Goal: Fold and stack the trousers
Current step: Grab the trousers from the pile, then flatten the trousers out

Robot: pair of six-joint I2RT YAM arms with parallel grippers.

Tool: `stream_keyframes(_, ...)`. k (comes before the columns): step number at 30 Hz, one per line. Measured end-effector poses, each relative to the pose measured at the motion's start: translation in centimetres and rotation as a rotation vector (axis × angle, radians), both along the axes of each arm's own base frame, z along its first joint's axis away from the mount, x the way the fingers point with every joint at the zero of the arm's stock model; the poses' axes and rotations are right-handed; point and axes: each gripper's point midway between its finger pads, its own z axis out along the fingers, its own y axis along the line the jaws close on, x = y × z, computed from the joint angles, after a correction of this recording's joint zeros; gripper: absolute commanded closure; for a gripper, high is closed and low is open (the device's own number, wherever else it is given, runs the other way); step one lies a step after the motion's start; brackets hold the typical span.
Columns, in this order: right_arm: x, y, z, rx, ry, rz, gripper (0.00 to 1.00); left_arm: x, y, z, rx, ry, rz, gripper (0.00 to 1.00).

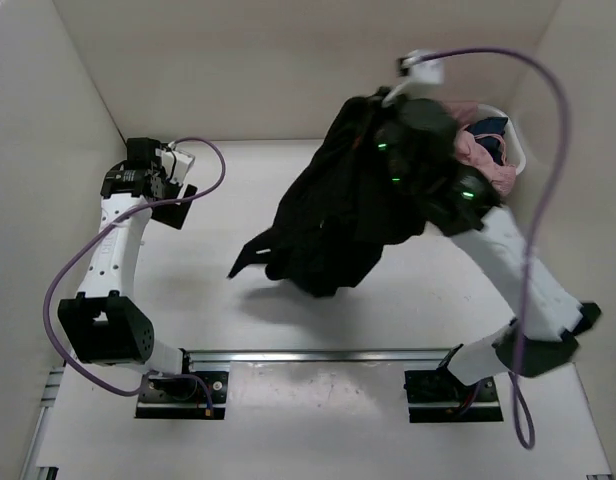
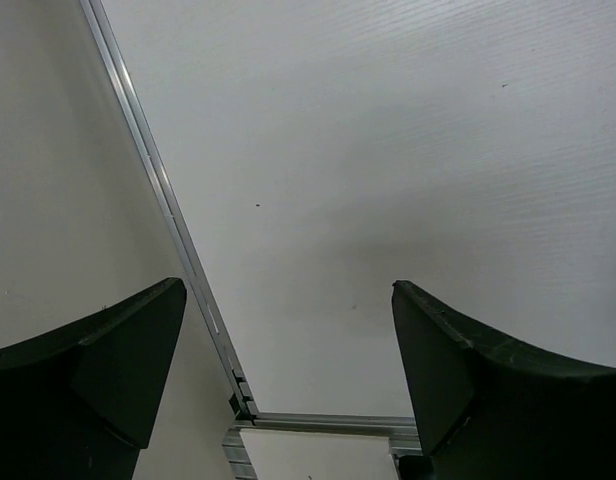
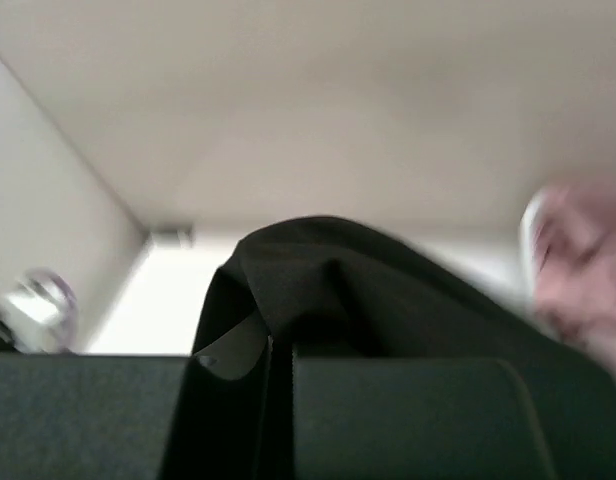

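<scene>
The black trousers [image 1: 328, 215] hang in a bunch from my right gripper [image 1: 373, 105], which is raised high at the back right and shut on their top. Their lower end droops toward the table's middle. In the right wrist view the black fabric [image 3: 368, 290] is pinched between my fingers [image 3: 408, 420] and fills the lower frame. My left gripper [image 1: 178, 190] is open and empty at the far left, well apart from the trousers. In the left wrist view its two fingers [image 2: 488, 380] stand wide apart over bare table.
A white basket [image 1: 523, 160] at the back right holds a pink garment [image 1: 483, 155] and a small dark blue cloth [image 1: 491, 127]. White walls close the table at left, back and right. A metal rail [image 1: 318, 355] runs along the near edge.
</scene>
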Motion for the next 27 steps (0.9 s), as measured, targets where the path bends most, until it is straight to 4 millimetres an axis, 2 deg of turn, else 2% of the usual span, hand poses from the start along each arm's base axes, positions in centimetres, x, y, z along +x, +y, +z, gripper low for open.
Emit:
stream_keyframes(2,2.4,3.4,-6.6,-0.046,0.145,0.007,1.0,-0.1,0.1,0.2,0.004,-0.004,0.002,0.04)
stream_keyframes(3,3.9,5.5,-11.2,-0.096,0.237,0.016,1.0,-0.1,0.1,0.2,0.007,-0.002,0.004,0.04)
stream_keyframes(4,4.5,6.3,-13.3,-0.124,0.279,0.014,1.0,-0.1,0.2,0.2,0.009,-0.003,0.005,0.04)
stream_keyframes(5,5.5,7.5,-17.8,-0.184,0.371,0.014,0.97,-0.2,0.2,0.2,0.012,-0.001,0.007,0.04)
stream_keyframes(6,6.3,8.3,-21.5,-0.228,0.447,0.017,0.92,-0.3,0.3,0.2,0.016,0.003,0.009,0.04)
stream_keyframes(7,6.9,8.9,-24.6,-0.265,0.509,0.022,0.83,-0.4,0.4,0.2,0.018,0.007,0.011,0.04)
stream_keyframes(8,7.5,9.2,-27.8,-0.298,0.579,0.029,0.58,-0.5,0.4,0.2,0.021,0.01,0.01,0.04)
stream_keyframes(9,8.0,9.2,-31.0,-0.316,0.662,0.041,0.23,-0.6,0.4,0.1,0.023,0.016,0.01,0.04)
stream_keyframes(10,8.5,8.9,-33.6,-0.318,0.734,0.051,0.17,-0.7,0.4,0.0,0.024,0.02,0.009,0.05)
stream_keyframes(11,9.1,8.3,-35.3,-0.318,0.787,0.064,0.08,-0.8,0.4,-0.1,0.024,0.025,0.009,0.07)
stream_keyframes(12,9.7,7.3,-36.8,-0.3,0.842,0.065,0.03,-1.0,0.3,-0.4,0.022,0.035,0.006,0.08)
stream_keyframes(14,10.7,5.2,-38.1,-0.258,0.915,0.06,0.02,-1.6,-0.1,-1.4,0.016,0.071,-0.006,0.13)
stream_keyframes(15,11.4,3.4,-38.4,-0.232,0.936,0.04,0.02,-2.0,-0.3,-2.0,0.013,0.093,-0.011,0.13)
stream_keyframes(16,11.6,2.5,-38.4,-0.221,0.941,0.033,0.02,-2.6,-0.6,-3.0,0.009,0.123,-0.022,0.15)
stream_keyframes(18,10.7,1.0,-37.8,-0.215,0.936,0.035,0.02,-4.2,-1.2,-5.3,-0.005,0.203,-0.038,0.15)
stream_keyframes(19,9.4,1.1,-37.3,-0.223,0.921,0.064,0.02,-5.3,-1.5,-6.7,-0.017,0.251,-0.047,0.16)
stream_keyframes(21,5.8,3.0,-36.0,-0.262,0.89,0.165,0.02,-7.5,-2.2,-9.5,-0.049,0.346,-0.064,0.16)
stream_keyframes(24,-1.0,9.1,-34.1,-0.344,0.805,0.415,0.02,-11.1,-3.4,-13.1,-0.111,0.477,-0.082,0.17)
stream_keyframes(26,-4.7,12.8,-34.2,-0.39,0.78,0.565,0.02,-12.7,-4.2,-14.4,-0.151,0.535,-0.088,0.17)
stream_keyframes(27,-6.1,14.1,-34.9,-0.416,0.788,0.625,0.02,-13.0,-4.7,-14.9,-0.177,0.556,-0.09,0.17)
